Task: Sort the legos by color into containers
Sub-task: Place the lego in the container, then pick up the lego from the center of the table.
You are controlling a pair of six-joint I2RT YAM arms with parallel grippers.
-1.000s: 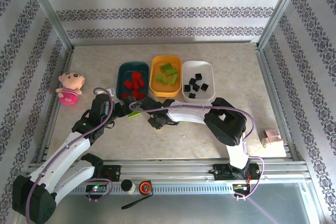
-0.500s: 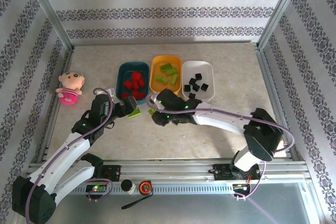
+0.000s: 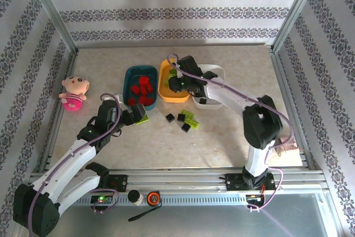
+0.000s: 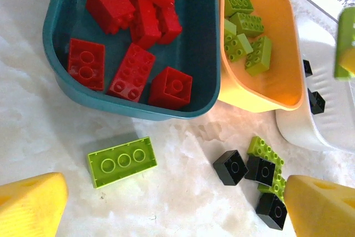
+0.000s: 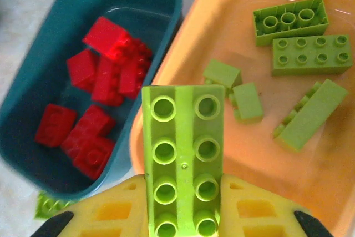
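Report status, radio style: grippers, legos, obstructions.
Right gripper shut on lime-green lego, over orange-yellow tray. Left gripper open above loose lime-green lego. Black legos on table, nothing blocking.

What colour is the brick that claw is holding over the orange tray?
Lime green. The brick in the right gripper shows best in the right wrist view.

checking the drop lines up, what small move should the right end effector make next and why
Probably shift slightly further over the orange-yellow plastic tray before opening: the right end effector grips a lime-green plastic brick above that tray's rim, beside the dark teal plastic tray.
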